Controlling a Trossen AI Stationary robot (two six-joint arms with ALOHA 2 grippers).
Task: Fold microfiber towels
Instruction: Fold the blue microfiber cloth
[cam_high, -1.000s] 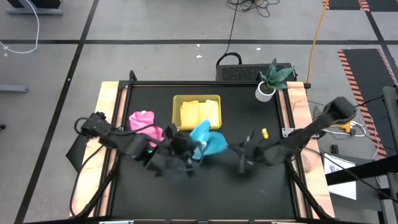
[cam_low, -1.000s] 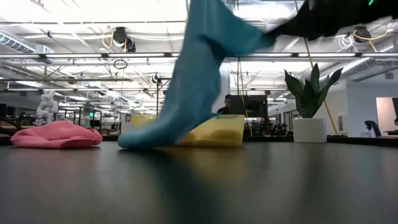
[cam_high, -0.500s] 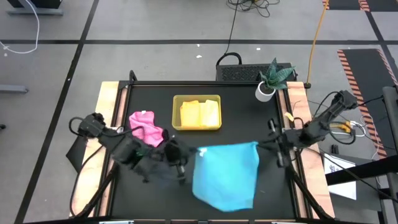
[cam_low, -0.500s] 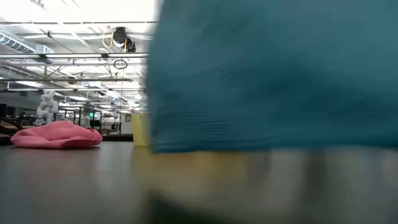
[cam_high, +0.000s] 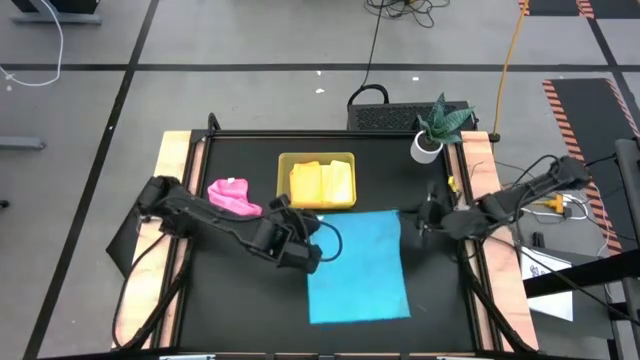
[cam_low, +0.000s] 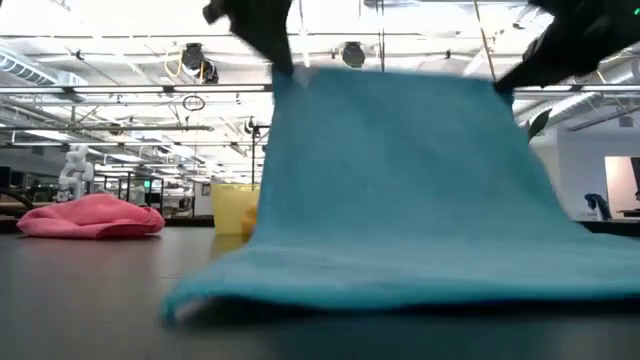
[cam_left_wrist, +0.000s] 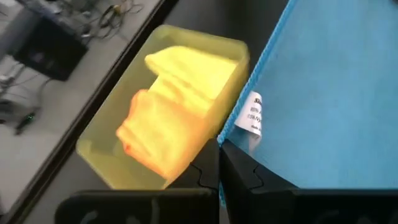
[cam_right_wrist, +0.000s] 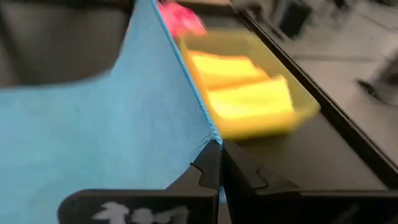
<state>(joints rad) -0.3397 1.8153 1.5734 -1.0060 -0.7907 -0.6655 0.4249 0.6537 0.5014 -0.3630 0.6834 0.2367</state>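
Observation:
A sky blue microfiber towel (cam_high: 357, 268) is spread between my two grippers near the table's middle. Its far edge (cam_low: 390, 78) is held up and its near part (cam_low: 400, 285) lies on the table. My left gripper (cam_high: 318, 240) is shut on the far left corner and my right gripper (cam_high: 412, 222) is shut on the far right corner. A pink towel (cam_high: 234, 198) lies crumpled at the left. Folded yellow and orange towels (cam_left_wrist: 171, 112) lie in the yellow-green tray (cam_high: 285, 160). My left gripper pinches the blue towel's far left corner (cam_left_wrist: 231, 134) between its two fingers, beside the white label (cam_left_wrist: 252, 115). It comes from the table's left, slanting down. The corner is lifted and the cloth slopes down to the table. My right gripper pinches the far right corner (cam_right_wrist: 210, 138) between its two fingers, coming from the table's right, slanting slightly down. The edge between the two corners runs nearly straight, and the towel slopes down toward the near edge.
The tray stands just beyond the towel's far edge. A potted plant (cam_high: 438, 128) stands at the far right corner. Wooden rails (cam_high: 175, 160) border the black table top. Bare table lies left of the blue towel.
The grippers have drawn apart, the right one toward the table's right edge and the left one down. The blue towel, bunched and hanging between them a second ago, has swung out toward the near edge and spread flat, its near part now lying on the table.

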